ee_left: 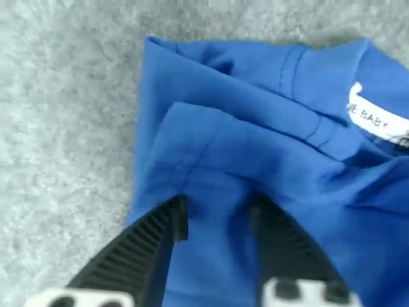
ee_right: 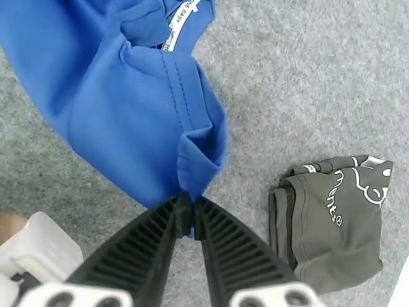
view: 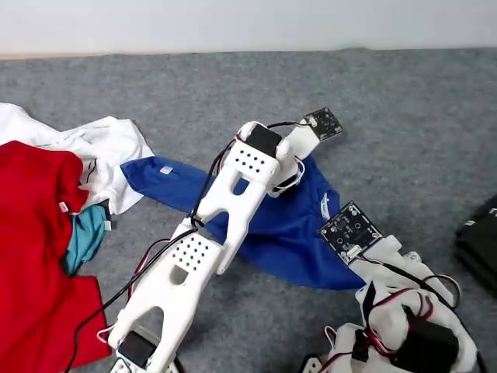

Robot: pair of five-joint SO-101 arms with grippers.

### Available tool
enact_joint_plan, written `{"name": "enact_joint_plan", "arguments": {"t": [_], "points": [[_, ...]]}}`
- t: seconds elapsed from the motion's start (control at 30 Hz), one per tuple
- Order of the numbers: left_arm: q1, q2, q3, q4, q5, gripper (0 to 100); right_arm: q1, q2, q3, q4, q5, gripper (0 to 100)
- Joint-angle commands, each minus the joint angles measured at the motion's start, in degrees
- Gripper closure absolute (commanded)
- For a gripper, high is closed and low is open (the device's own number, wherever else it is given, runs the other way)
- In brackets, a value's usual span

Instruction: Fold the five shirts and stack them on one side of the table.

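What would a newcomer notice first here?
The blue shirt in the middle, both arms on it: right tool shut on a pinched corner, left tool open astride a fold. A red shirt lies heaped with others at the left of the table; a folded dark shirt sits far right.

Red shirt (view: 31, 233) partly off-frame, hi view

I am pinching the smooth, matt cloth of the blue shirt (ee_right: 121, 96) between my right gripper's (ee_right: 185, 206) black, ribbed plastic fingers (ee_right: 137, 246). The table (view: 404, 116) is showing a rough grey felt-like covering. The dark grey shirt (ee_right: 332, 217) is looking soft and matt.
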Motion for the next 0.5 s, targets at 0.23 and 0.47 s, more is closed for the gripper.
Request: {"name": "enact_joint_plan", "arguments": {"t": [0.23, 0.47], "points": [[-0.88, -6.95, -11.12, 5.36, -0.18, 100, 0.57, -0.31, -0.35, 0.22, 0.18, 98.8], [-5.98, -18.99, -13.41, 5.27, 3.34, 100, 6.29, -0.04, -0.44, -7.25, 0.18, 98.8]]}}
